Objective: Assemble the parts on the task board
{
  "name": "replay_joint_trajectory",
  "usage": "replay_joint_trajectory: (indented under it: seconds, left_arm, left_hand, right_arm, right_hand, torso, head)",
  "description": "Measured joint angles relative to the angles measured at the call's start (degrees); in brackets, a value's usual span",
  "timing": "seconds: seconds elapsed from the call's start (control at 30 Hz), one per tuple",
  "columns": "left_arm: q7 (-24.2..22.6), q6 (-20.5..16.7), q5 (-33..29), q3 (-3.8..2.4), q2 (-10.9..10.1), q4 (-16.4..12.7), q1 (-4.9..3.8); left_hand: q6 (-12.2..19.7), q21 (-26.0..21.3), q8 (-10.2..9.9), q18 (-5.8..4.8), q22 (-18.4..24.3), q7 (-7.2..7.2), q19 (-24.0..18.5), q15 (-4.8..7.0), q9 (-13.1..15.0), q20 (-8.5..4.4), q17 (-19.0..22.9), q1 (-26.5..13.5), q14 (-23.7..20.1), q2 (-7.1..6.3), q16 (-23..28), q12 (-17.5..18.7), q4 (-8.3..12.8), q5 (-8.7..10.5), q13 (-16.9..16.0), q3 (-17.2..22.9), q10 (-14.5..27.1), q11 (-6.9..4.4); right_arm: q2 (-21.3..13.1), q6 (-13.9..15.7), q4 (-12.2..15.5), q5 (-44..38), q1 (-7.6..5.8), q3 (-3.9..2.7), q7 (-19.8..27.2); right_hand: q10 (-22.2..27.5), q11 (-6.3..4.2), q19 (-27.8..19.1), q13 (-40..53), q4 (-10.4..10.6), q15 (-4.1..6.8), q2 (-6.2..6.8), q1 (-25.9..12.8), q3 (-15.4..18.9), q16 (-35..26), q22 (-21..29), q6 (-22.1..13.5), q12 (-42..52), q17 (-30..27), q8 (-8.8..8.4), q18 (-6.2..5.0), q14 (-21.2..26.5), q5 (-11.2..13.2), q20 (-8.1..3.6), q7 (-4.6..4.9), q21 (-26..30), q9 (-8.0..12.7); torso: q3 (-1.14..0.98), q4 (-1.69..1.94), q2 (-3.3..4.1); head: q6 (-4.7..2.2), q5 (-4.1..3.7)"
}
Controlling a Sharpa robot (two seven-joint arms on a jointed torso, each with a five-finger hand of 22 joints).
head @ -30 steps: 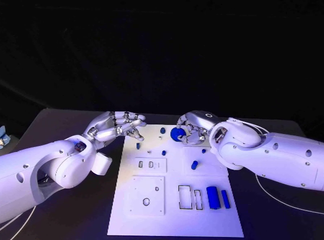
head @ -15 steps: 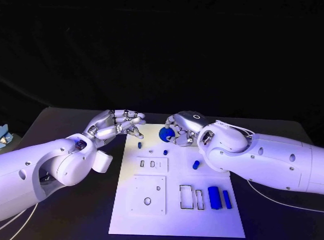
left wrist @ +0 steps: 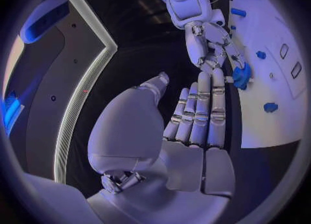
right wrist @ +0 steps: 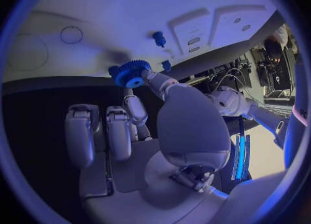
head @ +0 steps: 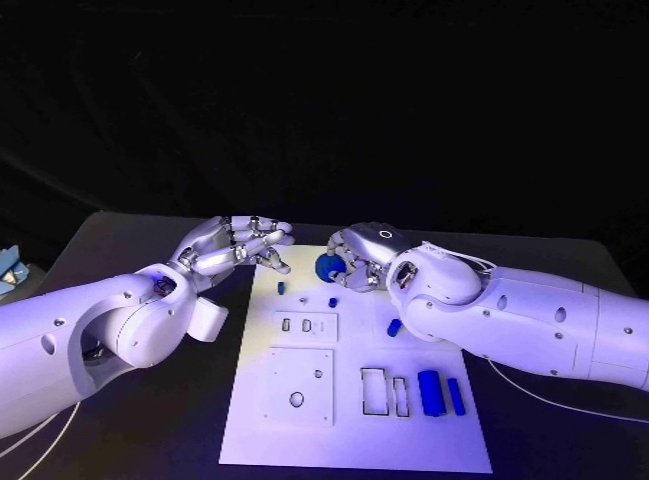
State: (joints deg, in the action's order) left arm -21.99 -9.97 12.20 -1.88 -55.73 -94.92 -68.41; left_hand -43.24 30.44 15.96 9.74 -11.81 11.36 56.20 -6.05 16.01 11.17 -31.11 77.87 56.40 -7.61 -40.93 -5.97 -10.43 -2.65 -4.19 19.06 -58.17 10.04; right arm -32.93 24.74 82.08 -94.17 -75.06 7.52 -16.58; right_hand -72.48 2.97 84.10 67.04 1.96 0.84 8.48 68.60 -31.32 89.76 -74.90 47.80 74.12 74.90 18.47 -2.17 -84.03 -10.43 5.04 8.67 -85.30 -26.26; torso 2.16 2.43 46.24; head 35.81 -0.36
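Board (head: 356, 420) sits mid-table, white, and I see my right hand (head: 356, 258) over its far edge, pinching a blue gear (head: 329, 267) at the fingertips. From the right wrist camera the gear (right wrist: 132, 73) hangs just above the plate, near a small blue peg (right wrist: 157, 38). My left hand (head: 235, 247) hovers beside the far left corner with fingers nearly straight and nothing in them. Two long blue bars (head: 437, 394) lie by the near right slots.
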Motion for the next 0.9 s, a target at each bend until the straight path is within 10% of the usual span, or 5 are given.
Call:
replay_joint_trajectory:
  seconds: [0.9]
  left_arm:
    - [-0.1,0.0,-0.1,-0.01,0.2,-0.6,-0.01]
  left_hand:
    - [0.0,0.0,0.0,0.00,0.0,0.00,-0.4,0.21,0.0,0.00,0.1,0.0,-0.2,0.00,0.0,0.2,0.0,0.00,0.0,0.0,0.0,0.00]
  right_arm:
    - [2.8,-0.1,-3.4,-0.2,1.29,0.01,0.4]
  right_hand:
    - [0.0,0.02,0.0,-0.3,-0.1,0.00,0.30,-0.3,-0.1,0.0,0.0,0.1,0.0,0.0,-1.15,0.00,0.0,0.1,0.00,-0.32,0.0,0.6]
  torso:
    - [-0.06,-0.15,-0.04]
  head:
    - [0.47,0.30]
